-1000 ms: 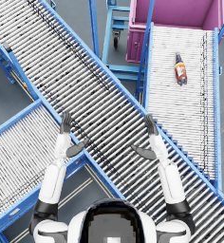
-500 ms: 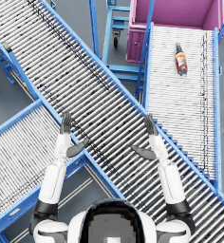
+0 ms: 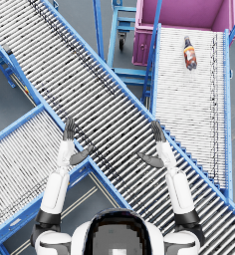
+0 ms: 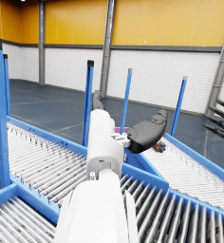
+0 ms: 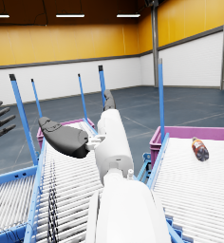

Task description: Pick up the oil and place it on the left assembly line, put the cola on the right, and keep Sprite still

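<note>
Warehouse hall, yellow and white walls, three blue-railed roller lines. Above the middle line (image 3: pixel 104 109): left hand (image 3: pixel 72 147) and right hand (image 3: pixel 157 149), well apart, both with fingers spread and holding nothing. Far off on the right line (image 3: pixel 189 124), close to the pink bin (image 3: pixel 144 47): one dark bottle (image 3: pixel 189 54) with an orange-red label, lying on its side, probably the cola, though too small to read. No oil or Sprite in sight on any line. Best to wait with both hands wide, check each label before reaching, then close around the body from the side for a firm hold, never brushing the Sprite.
</note>
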